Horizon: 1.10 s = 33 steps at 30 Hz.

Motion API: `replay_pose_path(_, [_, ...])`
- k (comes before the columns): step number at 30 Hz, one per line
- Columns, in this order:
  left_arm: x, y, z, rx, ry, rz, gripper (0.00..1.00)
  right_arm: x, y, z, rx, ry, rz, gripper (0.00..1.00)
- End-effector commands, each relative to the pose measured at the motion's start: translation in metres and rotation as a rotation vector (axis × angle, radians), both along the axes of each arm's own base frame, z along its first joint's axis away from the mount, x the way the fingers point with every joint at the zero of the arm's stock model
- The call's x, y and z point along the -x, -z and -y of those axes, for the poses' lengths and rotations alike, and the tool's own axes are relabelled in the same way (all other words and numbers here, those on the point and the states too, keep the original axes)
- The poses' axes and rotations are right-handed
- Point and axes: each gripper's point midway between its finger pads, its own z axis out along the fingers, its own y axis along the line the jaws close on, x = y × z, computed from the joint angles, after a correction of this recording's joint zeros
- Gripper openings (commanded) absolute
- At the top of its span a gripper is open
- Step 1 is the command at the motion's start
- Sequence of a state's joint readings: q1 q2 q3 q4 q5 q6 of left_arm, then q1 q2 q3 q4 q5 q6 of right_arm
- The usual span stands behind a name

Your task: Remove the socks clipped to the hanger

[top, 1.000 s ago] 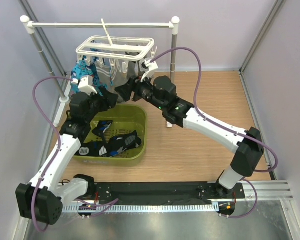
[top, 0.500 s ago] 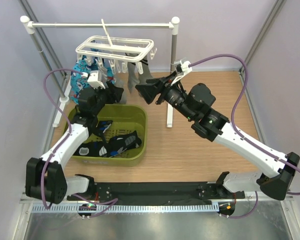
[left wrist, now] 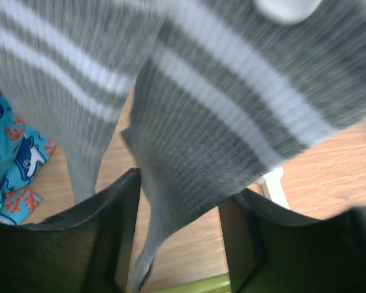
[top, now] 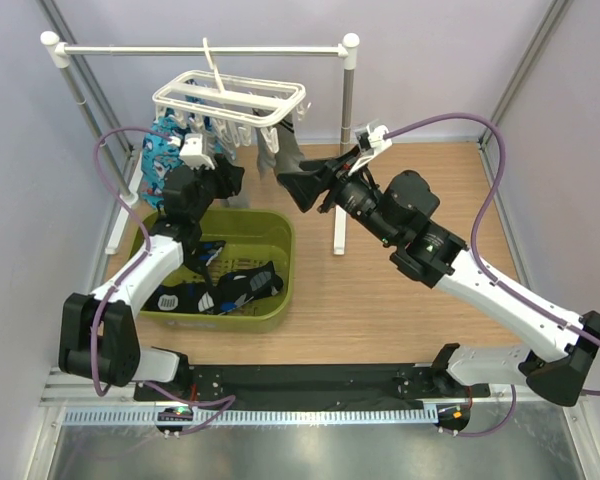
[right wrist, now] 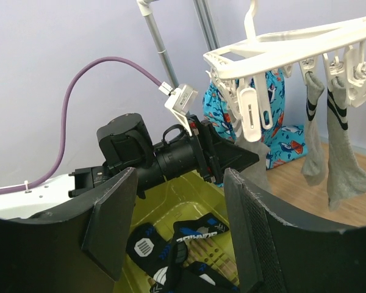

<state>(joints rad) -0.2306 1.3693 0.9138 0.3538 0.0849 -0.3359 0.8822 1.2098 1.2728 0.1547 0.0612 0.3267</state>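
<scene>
The white grid hanger (top: 230, 97) hangs from the rail by its hook. A blue patterned cloth (top: 160, 150) and grey socks (top: 280, 150) with striped cuffs are clipped under it. My left gripper (top: 230, 180) is open just below the hanger. In the left wrist view a grey striped sock (left wrist: 195, 159) hangs down between its spread fingers (left wrist: 104, 238), not pinched. My right gripper (top: 305, 185) is open and holds nothing, just right of the grey socks. Its wrist view shows the hanger (right wrist: 293, 46), hanging grey socks (right wrist: 338, 152) and black socks (right wrist: 189, 238) in the bin.
A green bin (top: 280, 225) under the left arm holds several black socks (top: 230, 290). The white rail stand (top: 200, 48) spans the back, its right post (top: 348, 100) standing close behind my right gripper. Purple walls close in on the wooden table.
My left gripper has moved a little beside the grey socks under the hanger. The right arm swung out to the right, its gripper backing off to the hanger's right side.
</scene>
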Motion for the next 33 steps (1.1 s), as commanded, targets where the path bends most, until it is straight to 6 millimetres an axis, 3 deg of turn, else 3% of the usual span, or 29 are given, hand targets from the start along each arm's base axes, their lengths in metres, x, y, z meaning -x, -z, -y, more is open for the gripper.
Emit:
replay_pose_path(1, [-0.011,-0.038,0.001,0.017,-0.01,0.12,0.5,0.008,-0.024,0.012,-0.043,0.012,0.053,0.65])
replay_pose_path(3, [-0.007,-0.035,0.003,0.026,0.007,0.109,0.38,0.007,-0.026,0.014,-0.047,0.021,0.045,0.65])
replay_pose_path(4, [-0.004,-0.037,0.004,0.038,0.014,0.107,0.22,0.007,-0.028,0.015,-0.055,0.028,0.039,0.65])
replay_pose_path(5, [0.0,-0.039,0.007,0.059,0.023,0.101,0.15,0.008,-0.038,0.016,-0.078,0.026,0.042,0.65])
replay_pose_path(6, [0.006,-0.035,0.008,0.07,0.03,0.08,0.11,0.009,-0.038,0.013,-0.075,0.01,0.015,0.65])
replay_pose_path(7, [0.013,-0.043,0.009,0.087,0.036,0.091,0.06,0.009,-0.041,0.01,-0.073,0.001,-0.002,0.65])
replay_pose_path(8, [0.019,-0.046,0.009,0.104,0.035,0.087,0.04,0.008,-0.059,0.006,-0.089,-0.004,0.001,0.65])
replay_pose_path(10, [0.027,-0.04,0.011,0.112,0.035,0.057,0.0,0.006,-0.059,-0.003,-0.061,-0.01,-0.038,0.65])
replay_pose_path(11, [0.034,-0.045,0.011,0.123,0.038,0.062,0.01,0.003,-0.068,-0.012,-0.067,-0.017,-0.038,0.65])
replay_pose_path(13, [0.042,-0.043,0.015,0.125,0.048,0.056,0.0,-0.001,-0.067,-0.024,-0.051,-0.023,-0.053,0.65])
replay_pose_path(14, [0.045,-0.047,0.013,0.123,0.038,0.062,0.0,0.003,-0.082,-0.028,-0.069,-0.036,-0.038,0.65])
replay_pose_path(15, [0.048,-0.045,0.011,0.119,0.031,0.048,0.0,-0.005,-0.066,-0.045,-0.018,-0.038,-0.07,0.65])
replay_pose_path(16, [0.05,-0.046,0.012,0.119,0.031,0.047,0.0,-0.009,-0.065,-0.051,0.003,-0.018,-0.068,0.65])
replay_pose_path(17, [0.052,-0.045,0.008,0.114,0.011,0.041,0.0,-0.005,-0.086,-0.052,-0.017,-0.015,-0.044,0.65])
replay_pose_path(18, [0.057,-0.052,0.006,0.121,0.004,0.056,0.0,-0.009,-0.062,-0.075,0.051,-0.012,-0.086,0.65])
replay_pose_path(19, [0.059,-0.053,0.007,0.126,0.001,0.06,0.0,-0.008,-0.064,-0.082,0.058,-0.007,-0.088,0.64])
replay_pose_path(20, [0.062,-0.053,0.006,0.127,-0.008,0.062,0.0,-0.01,-0.079,-0.082,0.034,0.017,-0.076,0.65])
replay_pose_path(23, [0.069,-0.053,0.002,0.135,-0.052,0.078,0.0,-0.02,-0.069,-0.099,0.067,0.078,-0.102,0.65])
replay_pose_path(27, [0.079,-0.049,0.004,0.149,-0.069,0.089,0.0,-0.038,-0.036,-0.121,0.132,0.119,-0.151,0.64])
replay_pose_path(33, [0.087,-0.045,-0.001,0.156,-0.093,0.101,0.0,-0.059,-0.011,-0.131,0.141,0.206,-0.182,0.65])
